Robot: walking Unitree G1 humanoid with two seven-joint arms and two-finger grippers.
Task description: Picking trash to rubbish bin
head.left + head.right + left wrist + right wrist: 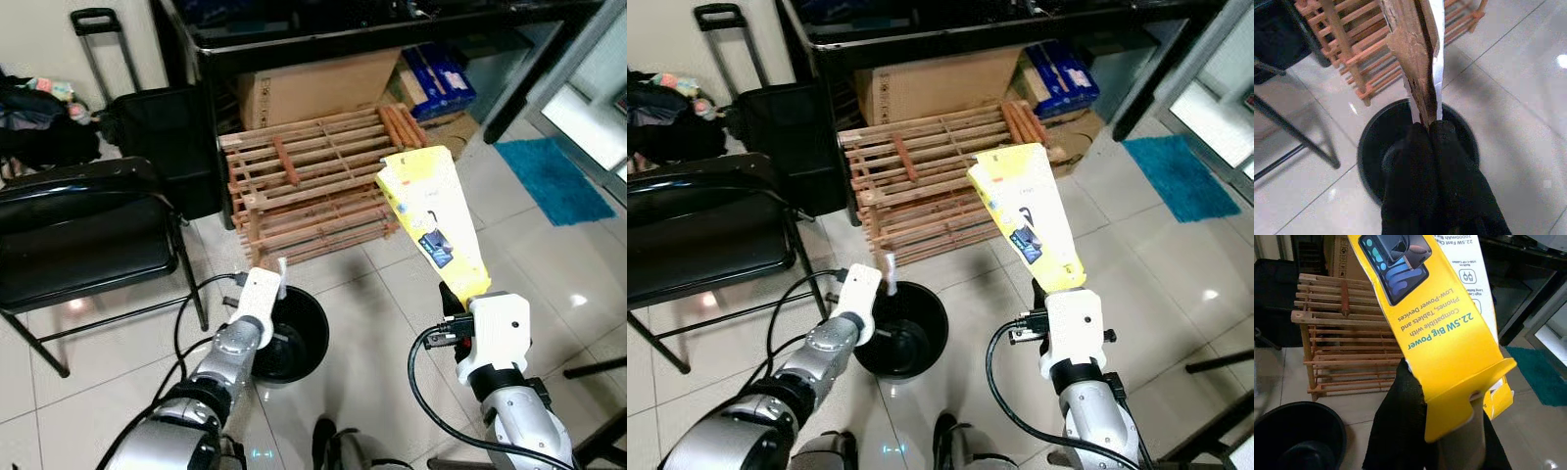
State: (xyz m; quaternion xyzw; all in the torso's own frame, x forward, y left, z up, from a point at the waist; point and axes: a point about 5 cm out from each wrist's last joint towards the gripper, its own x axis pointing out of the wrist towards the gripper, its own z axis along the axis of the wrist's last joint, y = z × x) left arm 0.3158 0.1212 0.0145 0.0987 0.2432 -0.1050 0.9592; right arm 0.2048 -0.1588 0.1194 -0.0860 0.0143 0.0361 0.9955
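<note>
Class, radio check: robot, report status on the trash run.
Left gripper shut on torn scrap over black bin. Right gripper shut on yellow package, beside the bin. Nothing blocking.

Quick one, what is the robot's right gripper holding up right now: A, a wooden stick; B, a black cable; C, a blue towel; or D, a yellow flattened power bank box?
D: the right gripper has its jaws shut on the yellow flattened box, printed with "22.5W Big Power" in the right wrist view, held upright to the right of the black bin.
</note>
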